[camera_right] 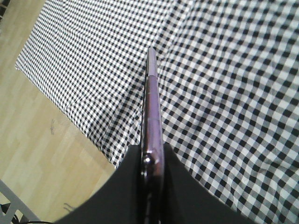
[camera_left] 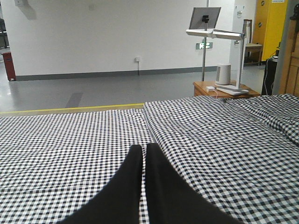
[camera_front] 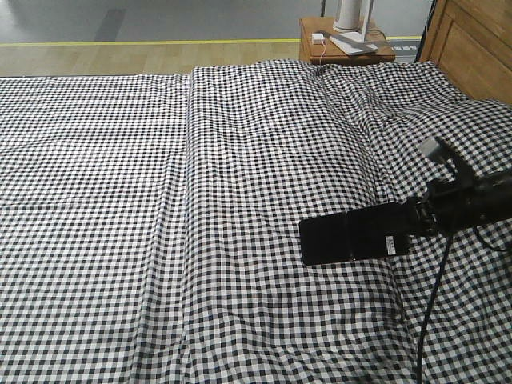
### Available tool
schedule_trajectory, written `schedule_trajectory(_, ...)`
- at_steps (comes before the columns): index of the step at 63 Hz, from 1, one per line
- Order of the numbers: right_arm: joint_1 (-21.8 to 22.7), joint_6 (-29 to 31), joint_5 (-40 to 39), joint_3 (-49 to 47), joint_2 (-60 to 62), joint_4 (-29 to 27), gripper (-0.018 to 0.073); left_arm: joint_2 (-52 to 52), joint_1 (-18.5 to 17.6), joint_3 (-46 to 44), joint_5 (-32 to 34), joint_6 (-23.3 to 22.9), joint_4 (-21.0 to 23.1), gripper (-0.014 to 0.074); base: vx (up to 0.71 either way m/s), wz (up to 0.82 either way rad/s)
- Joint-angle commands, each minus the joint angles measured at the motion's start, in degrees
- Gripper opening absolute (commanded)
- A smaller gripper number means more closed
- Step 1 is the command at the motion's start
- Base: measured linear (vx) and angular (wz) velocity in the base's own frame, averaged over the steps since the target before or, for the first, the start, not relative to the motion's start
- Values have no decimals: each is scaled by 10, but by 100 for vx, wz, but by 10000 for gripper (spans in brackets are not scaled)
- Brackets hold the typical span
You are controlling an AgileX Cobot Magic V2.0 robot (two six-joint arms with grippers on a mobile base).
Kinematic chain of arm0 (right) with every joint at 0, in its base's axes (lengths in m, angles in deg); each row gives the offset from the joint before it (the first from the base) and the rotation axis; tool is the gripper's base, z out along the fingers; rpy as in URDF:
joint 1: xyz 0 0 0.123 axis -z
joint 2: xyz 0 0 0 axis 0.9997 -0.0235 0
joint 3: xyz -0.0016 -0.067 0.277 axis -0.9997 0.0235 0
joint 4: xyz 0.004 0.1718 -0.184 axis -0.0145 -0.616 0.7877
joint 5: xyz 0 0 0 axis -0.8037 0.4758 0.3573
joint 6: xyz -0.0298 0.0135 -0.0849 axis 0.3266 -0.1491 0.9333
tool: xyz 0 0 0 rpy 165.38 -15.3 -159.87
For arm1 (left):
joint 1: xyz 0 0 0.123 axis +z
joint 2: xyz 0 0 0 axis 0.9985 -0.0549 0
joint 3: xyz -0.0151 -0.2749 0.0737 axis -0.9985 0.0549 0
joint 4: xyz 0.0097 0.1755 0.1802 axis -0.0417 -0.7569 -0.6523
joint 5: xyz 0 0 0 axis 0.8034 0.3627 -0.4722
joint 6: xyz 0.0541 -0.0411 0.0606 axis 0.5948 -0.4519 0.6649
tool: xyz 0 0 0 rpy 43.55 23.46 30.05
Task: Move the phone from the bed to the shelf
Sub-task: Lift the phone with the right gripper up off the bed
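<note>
Step in hand: pickup done, carry beginning. The right gripper [camera_front: 412,222] is clamping the phone [camera_front: 352,236] by its stickered end, one finger on each face; the right wrist view is showing the slab edge-on between the fingers [camera_right: 126,196], its pinkish rim facing the camera. The phone is hanging flat over the right part of the bed [camera_front: 120,200], seemingly just clear of the gingham; no view is settling whether its far end is touching the cloth. The left gripper [camera_left: 143,151] is idling low over the bed, its fingers drawn together with only a thin slit between them, holding nothing.

Next move, as judged: the phone is needing to be raised well clear and carried off the bed toward the shelf; the hold is sitting at one end only, so the slab is liable to droop or pivot if swung quickly; a slow, level transfer is being advised.

Not verifiable: the shelf is appearing in no view, so its direction and free compartment are unknown; the right arm is running off the frame edge.
</note>
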Motion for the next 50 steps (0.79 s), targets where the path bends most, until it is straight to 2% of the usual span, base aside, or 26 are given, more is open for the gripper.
schedule_trajectory(1, 1, 7, 72, 7, 84, -44, -3, 4, -3, -14, 39, -5, 6, 1, 0, 0)
schedule_trajectory(28, -5, 23, 72, 40, 256, -170, -3, 4, -3, -14, 39, -5, 6, 1, 0, 0)
schedule_trajectory(35, -37, 23, 72, 40, 273, -184, -3, 4, -3, -14, 39, -5, 6, 1, 0, 0)
schedule_trajectory(50, -167, 14, 72, 38, 292, -187, -3, 4, -3, -14, 39, -5, 6, 1, 0, 0)
